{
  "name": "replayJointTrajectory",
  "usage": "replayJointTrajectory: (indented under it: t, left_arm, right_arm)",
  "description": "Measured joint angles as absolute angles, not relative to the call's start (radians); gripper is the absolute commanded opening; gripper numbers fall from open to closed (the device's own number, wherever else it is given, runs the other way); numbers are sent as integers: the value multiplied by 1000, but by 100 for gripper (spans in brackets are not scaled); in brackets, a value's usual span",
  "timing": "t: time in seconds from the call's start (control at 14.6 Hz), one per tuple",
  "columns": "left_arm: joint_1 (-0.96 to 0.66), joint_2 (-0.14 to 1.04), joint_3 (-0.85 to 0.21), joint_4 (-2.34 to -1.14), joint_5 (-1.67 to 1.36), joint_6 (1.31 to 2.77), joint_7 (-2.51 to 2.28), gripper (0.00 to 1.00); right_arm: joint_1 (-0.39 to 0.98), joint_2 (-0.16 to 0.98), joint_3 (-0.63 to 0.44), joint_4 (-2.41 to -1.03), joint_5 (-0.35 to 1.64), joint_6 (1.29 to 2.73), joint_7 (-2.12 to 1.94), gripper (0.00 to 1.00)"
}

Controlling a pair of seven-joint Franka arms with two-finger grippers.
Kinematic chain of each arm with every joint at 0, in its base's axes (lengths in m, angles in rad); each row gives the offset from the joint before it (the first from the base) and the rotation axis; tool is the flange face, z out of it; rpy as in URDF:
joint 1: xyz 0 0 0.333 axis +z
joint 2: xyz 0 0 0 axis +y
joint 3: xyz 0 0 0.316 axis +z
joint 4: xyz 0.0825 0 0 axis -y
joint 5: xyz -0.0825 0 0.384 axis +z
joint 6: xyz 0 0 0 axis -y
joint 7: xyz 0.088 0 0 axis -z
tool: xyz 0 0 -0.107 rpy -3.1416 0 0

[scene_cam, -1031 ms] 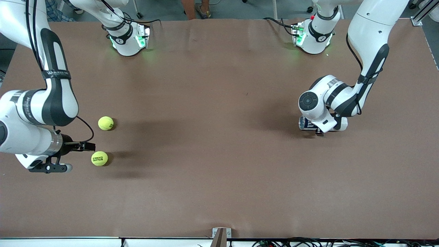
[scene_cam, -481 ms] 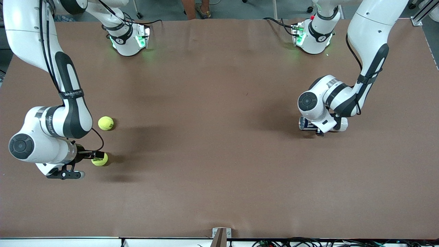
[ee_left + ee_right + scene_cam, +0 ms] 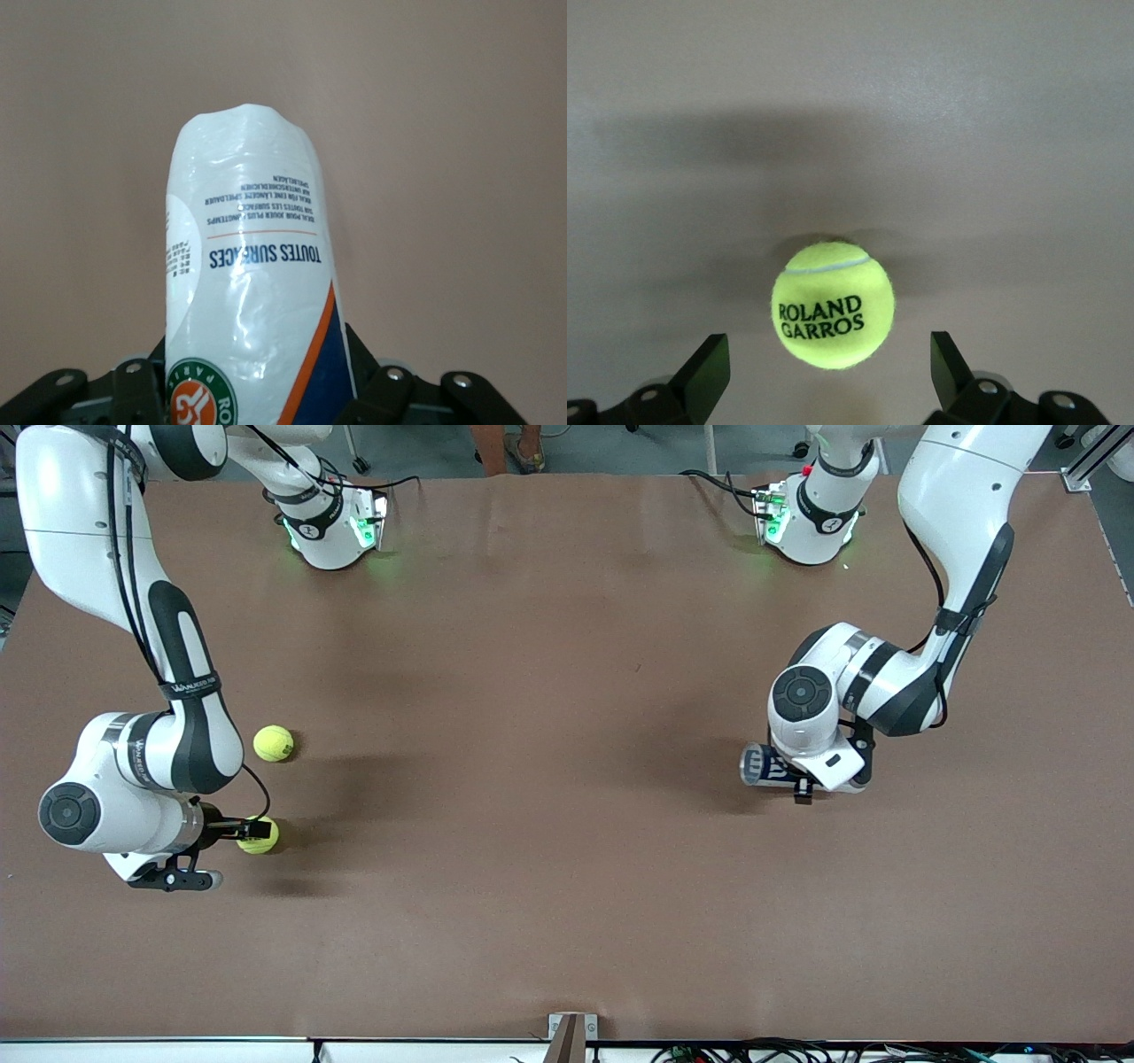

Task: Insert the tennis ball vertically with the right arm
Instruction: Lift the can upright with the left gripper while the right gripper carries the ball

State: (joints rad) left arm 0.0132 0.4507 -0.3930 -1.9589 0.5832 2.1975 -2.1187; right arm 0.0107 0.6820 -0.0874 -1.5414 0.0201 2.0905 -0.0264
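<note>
Toward the right arm's end of the table, the right gripper point(image 3: 237, 831) is low over the brown table point(image 3: 549, 850), with its fingers point(image 3: 704, 372) spread wide on both sides of a yellow tennis ball point(image 3: 833, 303). The ball carries the print ROLAND GARROS and rests on the table; the fingers do not touch it in the right wrist view. From the front camera this ball point(image 3: 260, 835) is partly covered by the gripper tip. A second tennis ball point(image 3: 273, 743) lies at about 12 o'clock from the first one, farther from the front camera and a little apart from it.

Toward the left arm's end of the table, the left gripper point(image 3: 802, 778) holds a tennis ball can point(image 3: 252, 301), white with a blue and orange label that reads TOUTES SURFACES. The can point(image 3: 769, 767) lies nearly horizontal in the grip, and its free end points at about 9 o'clock in the front view. The can does not touch the table.
</note>
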Motion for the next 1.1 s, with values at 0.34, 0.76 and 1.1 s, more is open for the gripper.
replayJointTrajectory:
  t: [0.34,0.76,1.1]
  left_arm:
    - [9,537,-485,-1805,388,2197,-2058,69]
    - [-38,665,-551,-1648,209,2203,-1938,69]
    - [-84,693,-554,-1623,49,2289,-1849,69]
  right_arm:
    - [10,706,-87,-1541,20,2103,-27,100]
    - [10,744,-87,-1541,20,2128,-27,100]
    - [9,753,-87,-1541,20,2145,-27,93]
